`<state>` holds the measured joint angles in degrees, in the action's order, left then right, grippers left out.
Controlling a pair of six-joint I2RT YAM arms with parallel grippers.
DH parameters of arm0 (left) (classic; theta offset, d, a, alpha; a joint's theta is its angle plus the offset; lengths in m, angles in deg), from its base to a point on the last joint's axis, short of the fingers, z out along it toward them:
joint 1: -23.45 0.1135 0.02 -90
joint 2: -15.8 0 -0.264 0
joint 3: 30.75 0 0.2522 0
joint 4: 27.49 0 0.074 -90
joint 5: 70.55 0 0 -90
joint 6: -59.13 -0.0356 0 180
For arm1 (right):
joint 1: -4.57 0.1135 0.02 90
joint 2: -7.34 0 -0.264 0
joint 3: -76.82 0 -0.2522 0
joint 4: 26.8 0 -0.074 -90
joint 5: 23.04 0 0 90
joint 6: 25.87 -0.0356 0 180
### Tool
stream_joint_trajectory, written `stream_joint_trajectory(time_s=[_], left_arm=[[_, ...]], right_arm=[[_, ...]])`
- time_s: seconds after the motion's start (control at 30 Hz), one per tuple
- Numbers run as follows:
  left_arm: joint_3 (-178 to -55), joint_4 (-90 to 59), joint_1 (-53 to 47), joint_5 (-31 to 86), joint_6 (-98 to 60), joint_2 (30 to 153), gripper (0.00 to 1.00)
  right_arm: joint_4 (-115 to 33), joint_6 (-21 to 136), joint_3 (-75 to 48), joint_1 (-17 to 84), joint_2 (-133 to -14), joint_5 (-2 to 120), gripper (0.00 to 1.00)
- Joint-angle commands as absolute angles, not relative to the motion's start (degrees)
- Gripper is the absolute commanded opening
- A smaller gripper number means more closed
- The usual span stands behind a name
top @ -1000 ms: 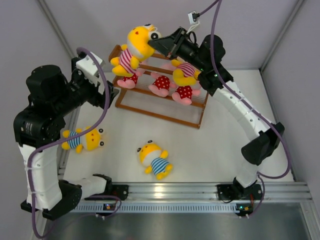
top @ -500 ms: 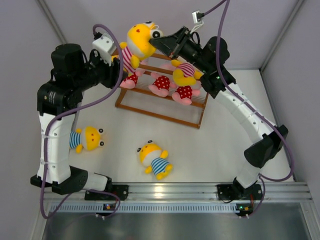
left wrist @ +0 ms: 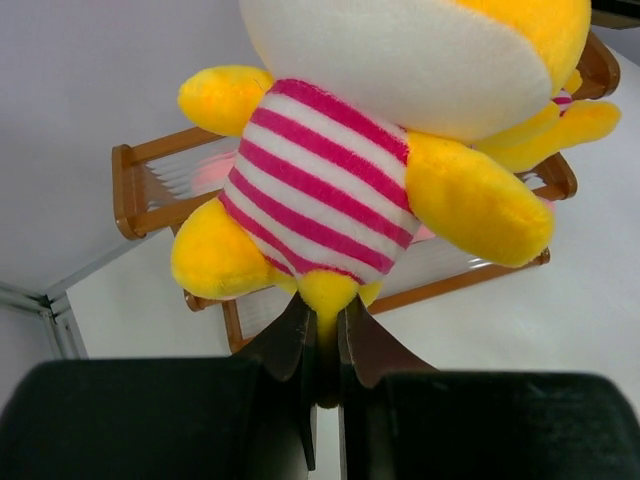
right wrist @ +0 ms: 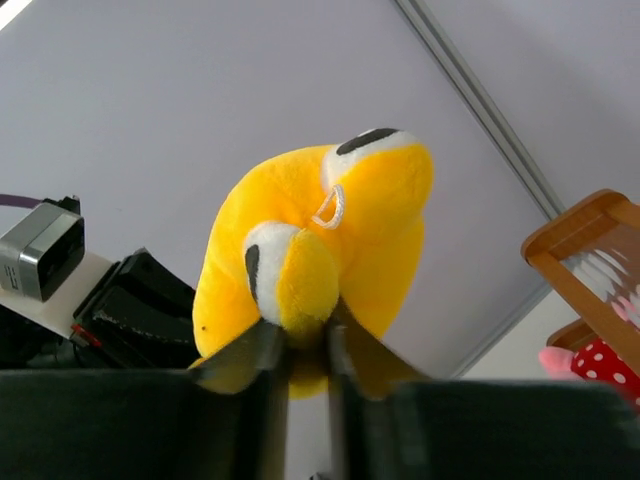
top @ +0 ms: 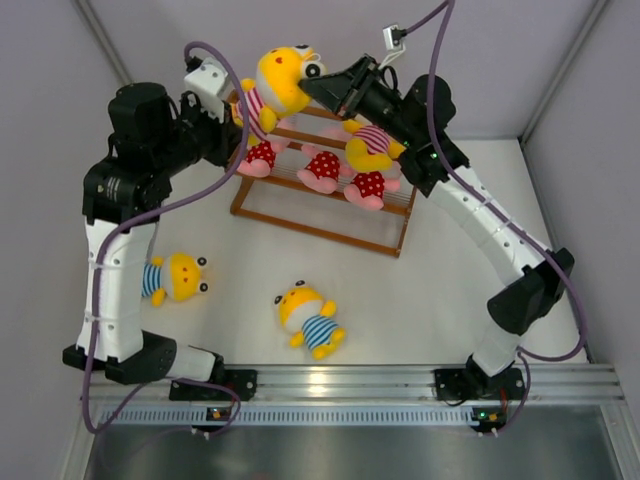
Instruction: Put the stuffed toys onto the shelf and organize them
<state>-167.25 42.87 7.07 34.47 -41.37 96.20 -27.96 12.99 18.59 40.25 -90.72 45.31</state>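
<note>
Left side: a yellow plush animal in a blue-striped shirt (top: 172, 277) is lying on the white table (top: 430, 290), well below and apart from the left end effector (left wrist: 325, 320).

The left end effector is pinching, jaws nearly together, the small yellow nub at the bottom of a yellow plush animal in a pink-striped shirt (left wrist: 320, 190). The toy is hanging in the air directly ahead of these fingers, its front towards the left wrist camera.

Beyond and under this end effector, the brown wooden three-tier rack (top: 320, 225) is standing on the table. The held toy is sitting above the rack's left end and is not resting on it.

A second blue-striped yellow plush (top: 308, 318) is lying on the table, between the two arms and well short of both end effectors.

The right end effector (right wrist: 308, 340) is gripping the same held toy at the head, jaws narrow on one bulging eye.

Below the right end effector, another pink-striped yellow plush (top: 368, 145) and pink plush toys in red white-dotted outfits (top: 322, 168) are sitting on the rack's tiers.
</note>
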Motion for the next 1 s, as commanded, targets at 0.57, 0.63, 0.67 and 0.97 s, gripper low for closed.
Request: stream_joint_trajectory(time_s=[0.57, 0.63, 0.67, 0.97], left_arm=[[-169.1, 25.2, 6.9, 15.3, -31.5, 105.5, 0.00], [-169.1, 25.2, 7.0, 15.9, -31.1, 107.1, 0.00], [-169.3, 25.2, 6.9, 16.2, -31.0, 108.9, 0.00], [-170.2, 25.4, 6.8, 9.5, -31.1, 117.0, 0.00]], right_arm=[[-47.8, 35.0, 23.2, 29.6, -83.7, 50.6, 0.92], [-48.8, 36.6, 21.3, 29.5, -81.0, 52.5, 0.92], [-48.9, 38.0, 20.4, 29.5, -79.9, 53.4, 0.92], [-52.9, 43.1, 10.9, 29.5, -71.0, 61.1, 0.91]])
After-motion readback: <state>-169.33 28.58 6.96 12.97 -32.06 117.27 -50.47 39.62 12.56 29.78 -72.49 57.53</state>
